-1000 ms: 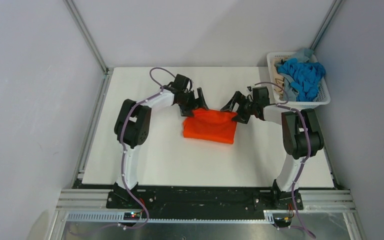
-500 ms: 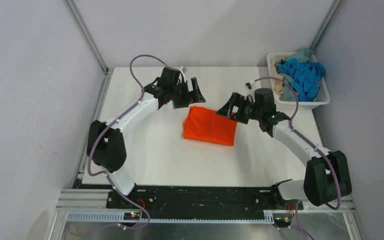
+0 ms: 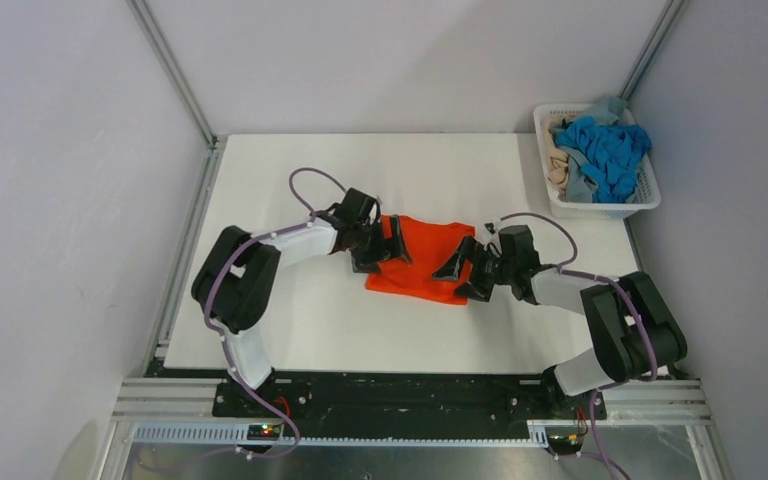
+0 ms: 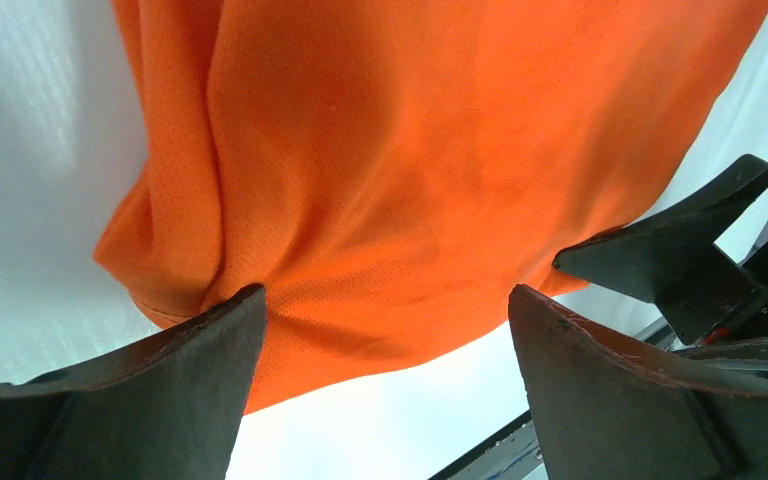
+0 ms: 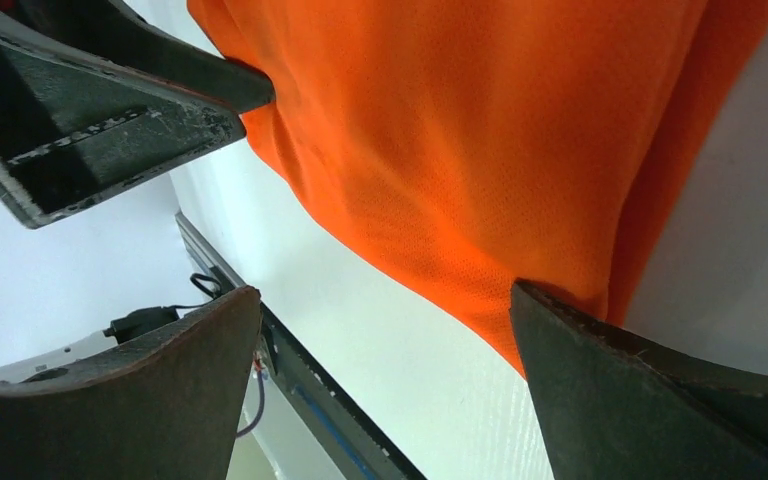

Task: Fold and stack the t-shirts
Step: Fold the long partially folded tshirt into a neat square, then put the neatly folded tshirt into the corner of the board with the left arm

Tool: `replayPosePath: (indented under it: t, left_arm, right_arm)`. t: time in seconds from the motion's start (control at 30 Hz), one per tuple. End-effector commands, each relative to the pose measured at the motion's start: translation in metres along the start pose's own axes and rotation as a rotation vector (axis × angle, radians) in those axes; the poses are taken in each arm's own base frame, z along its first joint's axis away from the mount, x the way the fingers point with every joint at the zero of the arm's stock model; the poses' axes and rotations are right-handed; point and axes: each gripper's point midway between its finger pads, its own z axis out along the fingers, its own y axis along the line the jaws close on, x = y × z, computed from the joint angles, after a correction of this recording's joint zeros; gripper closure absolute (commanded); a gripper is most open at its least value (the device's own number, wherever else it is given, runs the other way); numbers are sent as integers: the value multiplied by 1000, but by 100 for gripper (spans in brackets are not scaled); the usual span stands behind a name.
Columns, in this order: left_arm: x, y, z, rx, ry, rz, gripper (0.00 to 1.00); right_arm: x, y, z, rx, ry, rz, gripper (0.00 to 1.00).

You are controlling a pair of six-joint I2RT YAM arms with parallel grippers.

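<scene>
White table (image 3: 310, 320), grey walls (image 3: 410, 60), orange t-shirt (image 3: 425, 255) lying centre

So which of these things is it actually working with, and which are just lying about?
Part of the job: orange t-shirt.
Just lying about: blue t-shirt, grey-blue t-shirt, beige t-shirt, white basket, table.

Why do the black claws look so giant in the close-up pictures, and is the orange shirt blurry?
Left wrist view: the left gripper's fingers sit right by the lens, so they loom large; the orange t-shirt is sharp, its weave showing, and the table glares white. Right wrist view: same, the right gripper's fingers big, cloth crisp. Top view: soft even light, faint shadows, nothing blurry.
</scene>
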Motion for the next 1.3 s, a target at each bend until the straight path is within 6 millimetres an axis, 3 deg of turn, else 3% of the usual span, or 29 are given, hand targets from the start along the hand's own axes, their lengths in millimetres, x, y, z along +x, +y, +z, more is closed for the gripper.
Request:
replayPosePath:
  t: [0.0,0.07,0.17,0.27,0.4,0.5,0.67,0.77,0.87,0.97,1.07,1.13,1.2,1.27]
  left_arm:
    - [5,31,-2,-91,-52,-33,2]
    - [8,36,-8,-103,-64,-30,2]
    - [5,29,-22,-79,-97,-8,2]
    - [-8,14,-47,-46,-181,39,2]
    - [-29,17,-65,-88,-284,65,2]
    - [-39,32,-57,-135,-266,53,2]
    - [-53,34,-35,-130,-206,68,1]
    - [-47,37,-14,-120,-138,61,16]
    - [-47,40,-5,-135,-125,48,29]
    - [-43,43,6,-159,-111,49,50]
    - [-43,48,17,-195,-107,49,62]
    - [-44,51,20,-211,-106,43,85]
    - [-51,59,18,-268,-138,40,98]
    - [-59,73,6,-373,-169,53,100]
  right_arm:
    - [9,-34,-6,70,-29,25,0]
    - [12,-42,-12,91,-39,32,0]
    - [6,-30,-25,67,-79,-6,0]
    - [0,-8,-47,35,-151,-77,0]
    - [-8,-10,-78,125,-290,-121,0]
    - [-10,-15,-97,173,-365,-147,0]
    - [-3,-22,-115,213,-404,-167,0]
    - [-1,-24,-117,215,-398,-170,0]
    - [0,-23,-117,208,-390,-170,0]
    - [-1,-27,-117,217,-393,-168,0]
    - [-1,-30,-117,224,-392,-164,0]
    - [-2,-32,-119,227,-397,-162,0]
    - [-3,-34,-120,232,-402,-159,0]
    - [-4,-36,-120,237,-405,-154,0]
